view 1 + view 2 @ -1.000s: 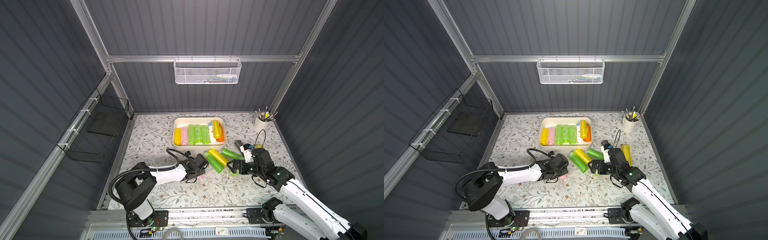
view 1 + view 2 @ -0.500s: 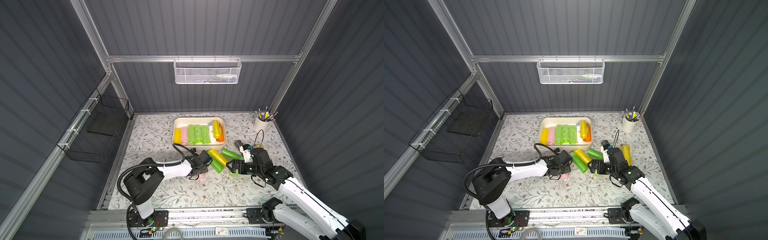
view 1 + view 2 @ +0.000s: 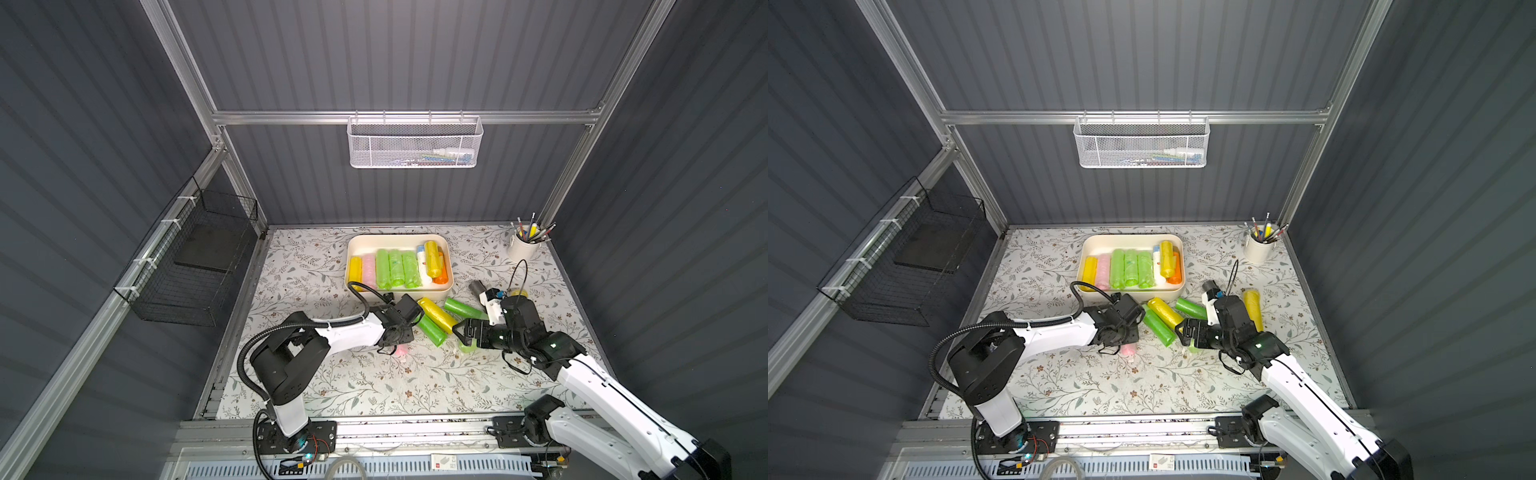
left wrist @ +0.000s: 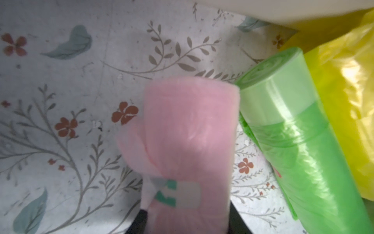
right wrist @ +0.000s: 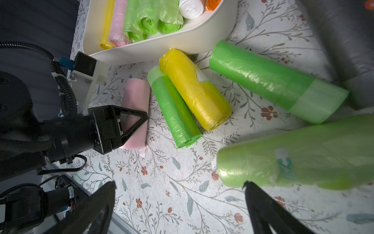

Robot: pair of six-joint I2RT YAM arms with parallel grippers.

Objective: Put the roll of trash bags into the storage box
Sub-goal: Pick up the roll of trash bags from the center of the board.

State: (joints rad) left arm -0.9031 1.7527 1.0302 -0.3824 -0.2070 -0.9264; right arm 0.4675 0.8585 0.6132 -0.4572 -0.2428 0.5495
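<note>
Left gripper (image 5: 137,123) is clamped on the pink roll (image 4: 188,129), which lies on the floral mat (image 3: 332,374) just left of a green roll (image 4: 293,141) and below the mid-frame storage box (image 3: 399,237) in both top views. Right gripper (image 5: 180,183) stands wide open and empty, beside a pale green roll (image 5: 303,156).

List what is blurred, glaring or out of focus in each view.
Left wrist view: the pink roll is soft and smeared close to the lens, and glare streaks the yellow roll. Right wrist view: the pale green roll in the foreground is out of focus, while the storage box is sharp. Both top views: crisp, with the table lit brighter than its surroundings.
</note>
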